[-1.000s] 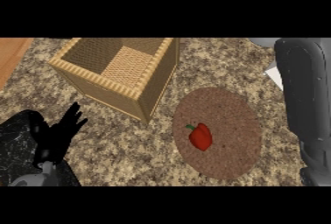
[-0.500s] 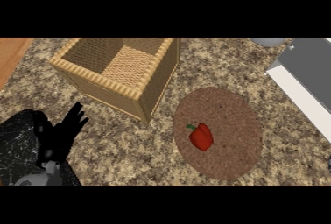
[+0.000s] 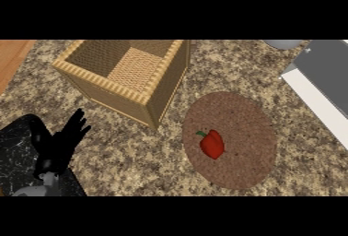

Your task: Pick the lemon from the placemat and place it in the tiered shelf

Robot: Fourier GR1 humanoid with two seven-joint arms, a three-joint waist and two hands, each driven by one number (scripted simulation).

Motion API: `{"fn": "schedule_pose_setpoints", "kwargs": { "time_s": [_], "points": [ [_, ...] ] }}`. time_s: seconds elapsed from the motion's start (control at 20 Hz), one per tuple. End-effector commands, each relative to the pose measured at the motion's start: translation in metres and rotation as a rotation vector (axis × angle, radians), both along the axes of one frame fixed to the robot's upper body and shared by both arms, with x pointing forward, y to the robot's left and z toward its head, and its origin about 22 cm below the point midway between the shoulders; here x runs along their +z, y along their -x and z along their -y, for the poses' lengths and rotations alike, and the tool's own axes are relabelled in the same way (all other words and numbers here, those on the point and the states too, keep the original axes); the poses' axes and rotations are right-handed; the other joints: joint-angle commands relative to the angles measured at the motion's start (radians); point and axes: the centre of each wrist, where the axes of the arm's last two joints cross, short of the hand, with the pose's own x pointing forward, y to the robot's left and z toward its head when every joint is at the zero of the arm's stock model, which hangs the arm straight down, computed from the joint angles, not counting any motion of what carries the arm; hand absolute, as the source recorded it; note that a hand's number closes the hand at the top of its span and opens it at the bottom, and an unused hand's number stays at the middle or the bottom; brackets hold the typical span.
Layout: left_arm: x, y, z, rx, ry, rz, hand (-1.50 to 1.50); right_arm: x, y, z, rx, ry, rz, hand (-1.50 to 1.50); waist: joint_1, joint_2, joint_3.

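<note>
Red bell pepper [image 3: 212,144], not a lemon, lay mid-placemat [image 3: 253,120], wicker shelf basket [image 3: 163,87] just beside; left hand [image 3: 65,143] rested with straight fingers at lower left, right hand out of view, so I'd approach from the right, clearing the basket wall.

Only one part of the robot shows, at the lower left of the head view. The left hand [image 3: 60,146] is matt black all over, with slim tapering fingers and a thumb. Below it sits a short grey wrist section, which joins a smooth, rounded, pale grey forearm [image 3: 31,191]. No cables, screws or markings can be made out.
</note>
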Motion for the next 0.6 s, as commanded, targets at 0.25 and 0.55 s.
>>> {"fn": "schedule_pose_setpoints", "kwargs": {
  "time_s": [0.25, 0.55],
  "points": [
    [-0.010, -0.012, -0.001, 0.004, 0.002, -0.036, 0.00, -0.016, -0.006, 0.060, -0.037, -0.060, -0.129, 1.50, 0.005, 0.010, -0.004],
    [-0.010, -0.005, -0.007, -0.010, -0.005, -0.038, 0.00, -0.043, -0.002, 0.082, -0.067, -0.039, -0.098, 1.50, 0.006, 0.007, -0.003]
  ]
}}
